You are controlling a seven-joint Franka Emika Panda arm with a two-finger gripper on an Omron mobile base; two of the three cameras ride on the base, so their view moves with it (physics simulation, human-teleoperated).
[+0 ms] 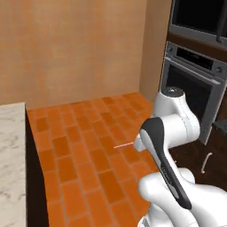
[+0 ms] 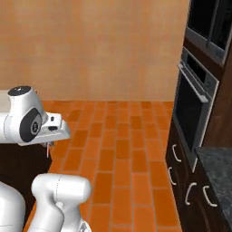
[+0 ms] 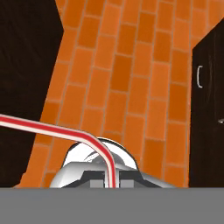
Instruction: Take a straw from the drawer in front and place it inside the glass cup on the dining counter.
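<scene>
1. The white arm [image 1: 170, 133] rises from its base, folds at a dark-jointed elbow and reaches out above the orange brick floor [image 1: 88, 146].
2. Its forearm lies roughly level over that floor, with the wrist turned towards the pale table [image 1: 11, 155] side.
3. The gripper [image 2: 48, 144] hangs under the wrist, pointing down at the floor, well above it.
4. Its jaws are closed, pinching the straw [image 3: 57, 131] at its near end.
5. From the jaws the straw sticks out sideways over the floor, towards the table.
</scene>
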